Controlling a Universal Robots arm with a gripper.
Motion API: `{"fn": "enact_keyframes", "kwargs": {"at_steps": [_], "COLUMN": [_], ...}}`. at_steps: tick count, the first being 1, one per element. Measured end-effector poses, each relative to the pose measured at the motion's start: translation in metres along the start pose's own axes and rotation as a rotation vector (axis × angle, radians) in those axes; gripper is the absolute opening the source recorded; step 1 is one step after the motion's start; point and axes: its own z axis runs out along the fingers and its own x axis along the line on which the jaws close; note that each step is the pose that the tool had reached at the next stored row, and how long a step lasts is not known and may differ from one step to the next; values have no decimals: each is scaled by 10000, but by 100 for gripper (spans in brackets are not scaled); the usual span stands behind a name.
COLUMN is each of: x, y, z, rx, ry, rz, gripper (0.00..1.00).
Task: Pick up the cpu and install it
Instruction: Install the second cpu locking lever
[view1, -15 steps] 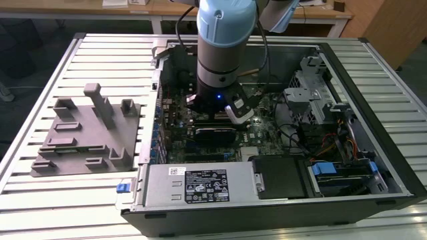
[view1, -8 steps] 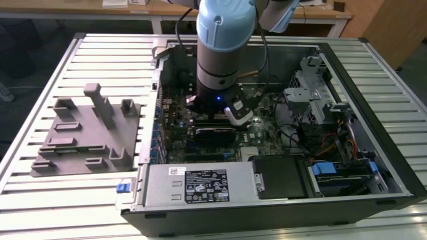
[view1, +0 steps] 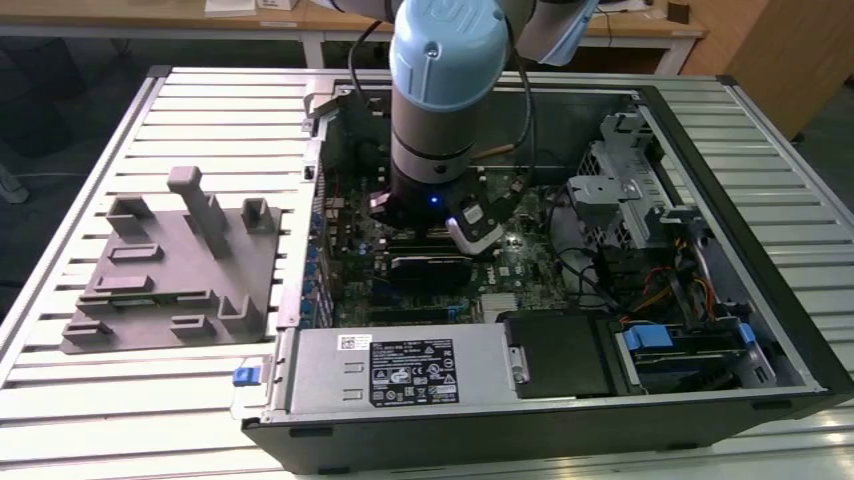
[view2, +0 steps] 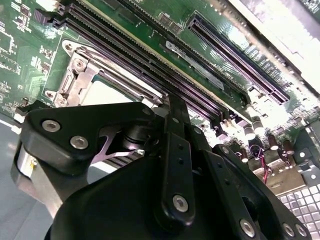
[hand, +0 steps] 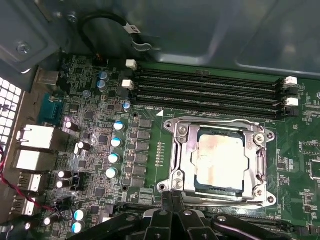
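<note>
Pretty cramped in here: the arm (view1: 447, 100) comes straight down through the middle of the open PC case (view1: 747, 200) in the exterior view, with the case walls boxing it in on all sides and the drive cage (view1: 617, 170) plus a tangle of cables (view1: 627, 280) crowding the centre right of the frame. The power supply (view1: 400, 370) takes up the lower middle, so the free room is mostly straight up. Out on the slatted counter (view1: 200, 100), at centre left of the frame, sits the grey fixture block (view1: 167, 270), well apart from the case. In the first wrist view the cpu (hand: 219, 159) is sitting in the motherboard socket, right of centre in the frame, its shiny top showing inside the metal socket frame (hand: 175, 160) (that frame wraps around all four edges). The memory slots (hand: 205, 90) run just beside the socket, higher in the frame, and a cluster of capacitors (hand: 114, 150) stands to the frame's left of it. The pincer (hand: 172, 202) is at the bottom centre of that frame, its tips looking pressed close together with nothing between them, right at the lower edge of the socket frame; I can't tell if they actually touch it. In the second wrist view the pincer's black linkage (view2: 175, 165) blocks most of the lower frame, with the socket corner peeking out at centre left.
</note>
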Motion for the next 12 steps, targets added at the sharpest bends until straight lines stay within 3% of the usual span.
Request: {"fn": "enact_keyframes", "kwargs": {"at_steps": [7,12], "x": [10,13], "y": [-54,-72], "z": [-6,5], "rx": [-132,-430], "ry": [-11,-36], "rz": [-2,-6], "gripper": [11,11]}}
